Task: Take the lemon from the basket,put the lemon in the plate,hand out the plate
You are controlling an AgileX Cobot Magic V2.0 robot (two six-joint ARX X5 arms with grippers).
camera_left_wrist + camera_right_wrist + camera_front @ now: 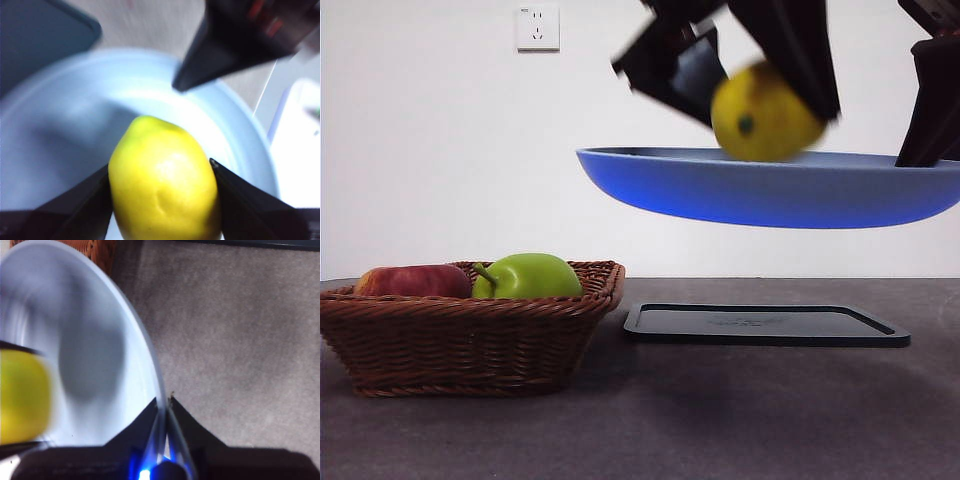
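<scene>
The left gripper [162,200] has its two black jaws pressed against the sides of the small bright yellow lemon [164,180], holding it just above the bowl of the round light blue plate [65,120]. The right gripper [164,407] pinches that plate's rim between its jaws and carries it in the air, well above the table, in front of the flat black rectangular tray [765,325]. Off to the side sits the brown woven wicker basket [470,345], with a red apple [412,281] and a green stemmed fruit [528,276] inside.

From where I stand, the risk is the drop: the plate hangs from one edge only, so a lemon let go from height could tip it, or roll across the shallow dish and over the rim. A slipping rim grip would spill everything.
</scene>
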